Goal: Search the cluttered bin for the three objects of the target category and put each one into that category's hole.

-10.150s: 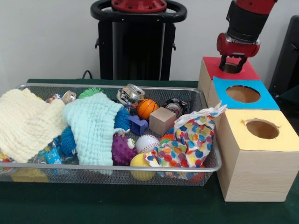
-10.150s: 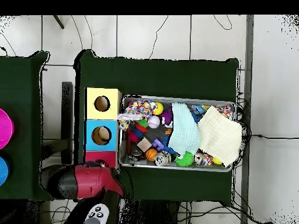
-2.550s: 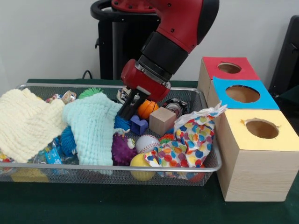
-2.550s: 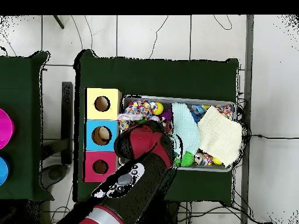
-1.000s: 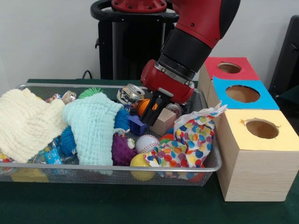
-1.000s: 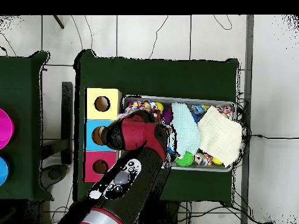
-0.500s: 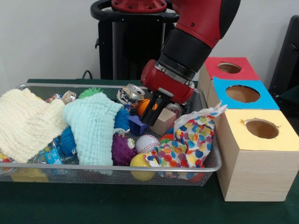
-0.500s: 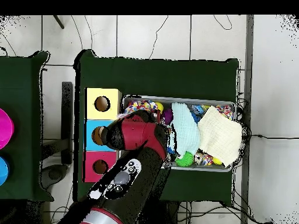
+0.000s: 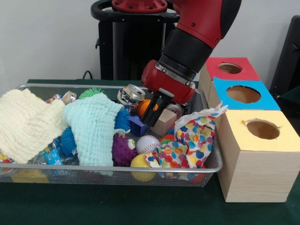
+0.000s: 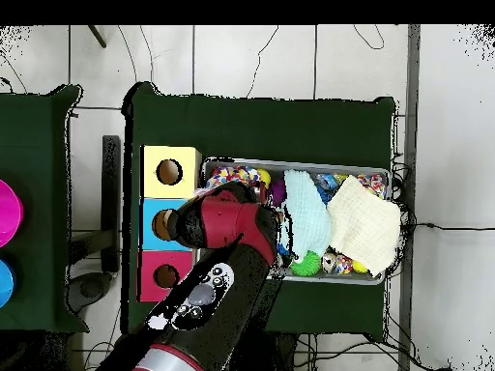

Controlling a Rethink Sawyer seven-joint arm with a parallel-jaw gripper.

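The gripper (image 9: 156, 114), jaws nearly closed, hangs at the wire bin's (image 9: 213, 165) far right corner, just left of the tilted wooden block (image 9: 164, 123), with the orange ball (image 9: 146, 106) just beside.

Arm (image 9: 201, 18): big, round, red with a black band
Gripper (image 9: 154, 111): red head, thin black fingers
Pedestal (image 9: 136, 42): black

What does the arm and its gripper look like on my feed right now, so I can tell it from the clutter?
The arm is glossy red with a thick black cylindrical section near the wrist. Below that sits a rounded red wrist housing carrying the gripper, whose fingers are slim and black. From overhead, the arm shows a black link with a white, speckled panel.
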